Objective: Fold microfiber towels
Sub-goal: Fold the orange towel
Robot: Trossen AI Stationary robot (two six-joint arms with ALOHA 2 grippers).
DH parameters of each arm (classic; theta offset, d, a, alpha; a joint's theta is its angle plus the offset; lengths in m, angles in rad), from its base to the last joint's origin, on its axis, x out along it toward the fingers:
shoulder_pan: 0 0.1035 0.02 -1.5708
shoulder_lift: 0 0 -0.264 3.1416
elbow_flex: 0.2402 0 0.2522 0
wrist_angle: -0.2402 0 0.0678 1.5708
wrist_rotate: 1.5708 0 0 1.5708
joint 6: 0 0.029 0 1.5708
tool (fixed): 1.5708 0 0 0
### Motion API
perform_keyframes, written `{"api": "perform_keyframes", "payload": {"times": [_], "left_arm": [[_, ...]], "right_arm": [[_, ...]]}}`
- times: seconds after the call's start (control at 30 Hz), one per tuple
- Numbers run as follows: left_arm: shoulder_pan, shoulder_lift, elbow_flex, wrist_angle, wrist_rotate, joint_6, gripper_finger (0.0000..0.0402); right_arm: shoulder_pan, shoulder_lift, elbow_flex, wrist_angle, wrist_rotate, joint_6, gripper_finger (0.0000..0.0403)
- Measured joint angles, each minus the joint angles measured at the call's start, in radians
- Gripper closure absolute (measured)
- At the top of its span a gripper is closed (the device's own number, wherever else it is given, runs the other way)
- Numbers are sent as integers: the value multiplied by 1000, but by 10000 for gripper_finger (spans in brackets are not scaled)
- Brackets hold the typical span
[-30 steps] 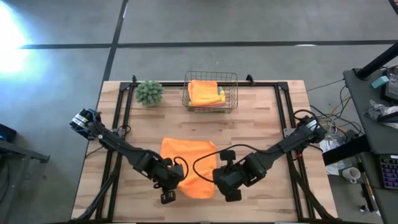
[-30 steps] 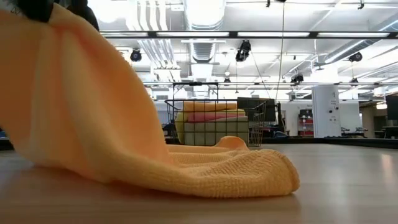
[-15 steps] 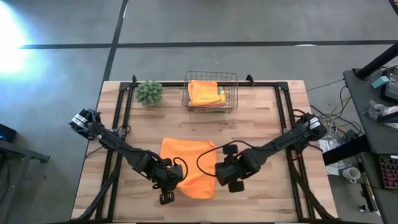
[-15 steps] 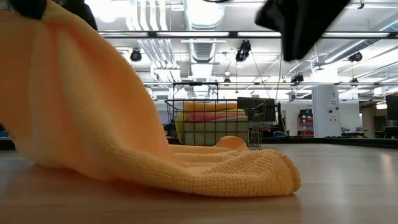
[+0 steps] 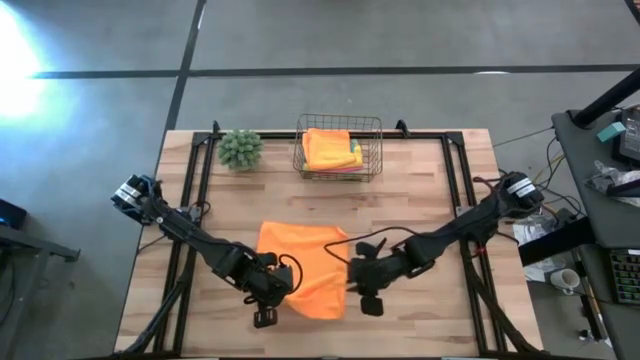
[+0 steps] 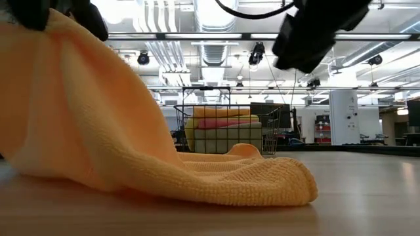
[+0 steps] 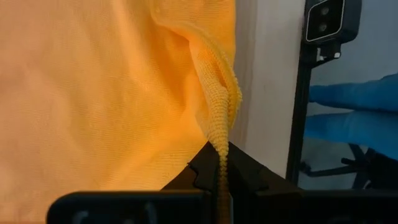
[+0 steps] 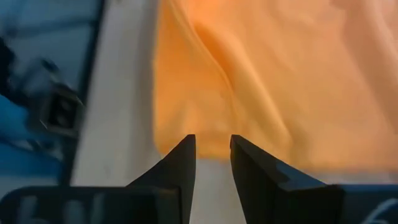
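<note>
An orange microfiber towel (image 5: 302, 268) lies in the middle of the table, near the near edge. My left gripper (image 5: 270, 302) is shut on its near left part, which is raised off the table (image 6: 65, 98); the rest lies crumpled on the wood (image 6: 262, 183). My right gripper (image 5: 356, 288) is open just above the towel's near right edge (image 8: 186, 134) and touches nothing. Both grippers also show in the low view: the left at the top left (image 6: 39, 10), the right at the top right (image 6: 315, 33). My left gripper pinches the towel's hemmed edge (image 7: 221, 140) between its two fingers. The edge runs along the fingers and bunches into a fold just beyond them. The held part is lifted off the table and the cloth slopes down from it, slack, to the part on the wood.
A wire basket (image 5: 338, 170) at the far middle holds several folded towels (image 5: 330, 148), orange on top. A fuzzy green plant ball (image 5: 240, 148) stands to its left. Bare wood lies right of the towel and between the towel and the basket.
My right gripper has come down toward the towel's near right edge and has entered the low view from above. My left gripper keeps its hold, and the towel stays much as it was.
</note>
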Motion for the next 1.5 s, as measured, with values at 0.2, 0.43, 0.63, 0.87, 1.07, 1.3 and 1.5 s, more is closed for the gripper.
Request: {"api": "perform_keyframes", "payload": {"times": [0.2, 0.43, 0.63, 0.87, 1.07, 1.3, 1.5], "left_arm": [[-35, -5, 11, 2, -39, 34, 400], [-47, -13, 13, 3, -47, 34, 400], [-48, -14, 12, 4, -47, 35, 400], [-62, -18, 16, 3, -52, 38, 400], [-66, -20, 16, 3, -53, 39, 400], [-65, -26, 16, 3, -58, 42, 400], [-65, -27, 16, 3, -59, 42, 400]], "right_arm": [[-2, 31, -107, 296, 0, 6, 306], [-14, 125, -82, 417, -3, -113, 284], [-61, 208, 0, 412, -52, -215, 269], [-110, 259, 32, 409, -156, -258, 277], [-148, 297, 50, 411, -235, -271, 282], [-171, 329, 71, 418, -290, -296, 280], [-184, 369, 102, 421, -339, -321, 278]]}}
